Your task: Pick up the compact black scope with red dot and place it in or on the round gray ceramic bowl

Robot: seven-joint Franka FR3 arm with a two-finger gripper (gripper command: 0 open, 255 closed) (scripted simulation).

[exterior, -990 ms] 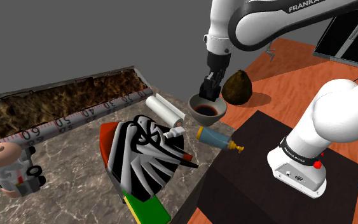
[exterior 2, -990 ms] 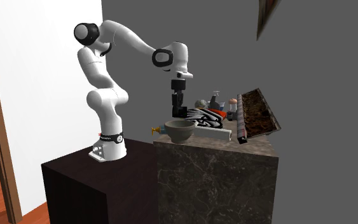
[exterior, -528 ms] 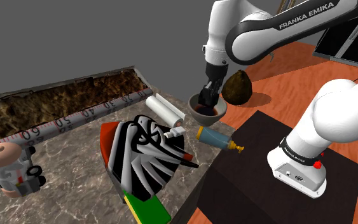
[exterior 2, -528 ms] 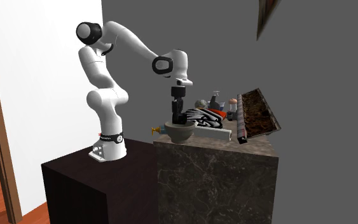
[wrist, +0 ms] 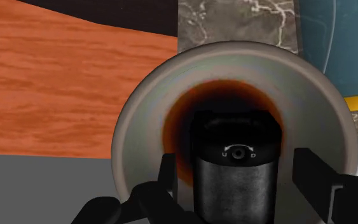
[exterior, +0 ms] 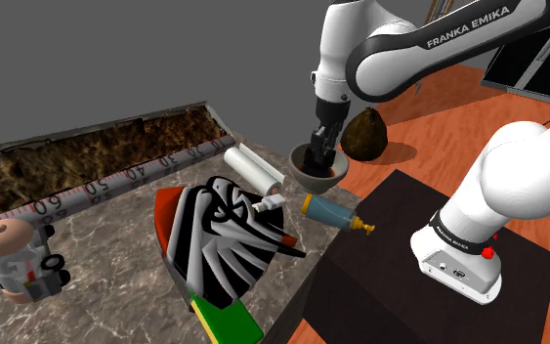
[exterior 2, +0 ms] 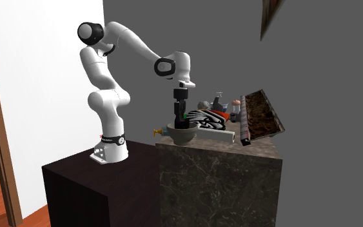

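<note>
The round gray bowl (exterior: 333,177) with a dark brown inside stands at the counter's corner near the stand. My black gripper (exterior: 317,156) points straight down into it. In the wrist view the compact black scope (wrist: 234,181) stands in the bowl's (wrist: 142,121) dark centre, its top showing a small white arrow mark. My gripper (wrist: 240,165) is open: both fingers (wrist: 168,175) stand a little apart from the scope's sides. In the second exterior view the gripper (exterior 2: 179,120) dips inside the bowl (exterior 2: 183,134).
A teal bottle (exterior: 329,209) with a yellow tip lies close beside the bowl. A white roll (exterior: 253,168), a black-and-white striped helmet (exterior: 222,235), a long ruler-marked trough (exterior: 97,161) and a toy figure (exterior: 14,256) share the marble counter.
The gripper has come down from just above the bowl into it, bringing the black scope with it. The bowl and the other objects have stayed put.
</note>
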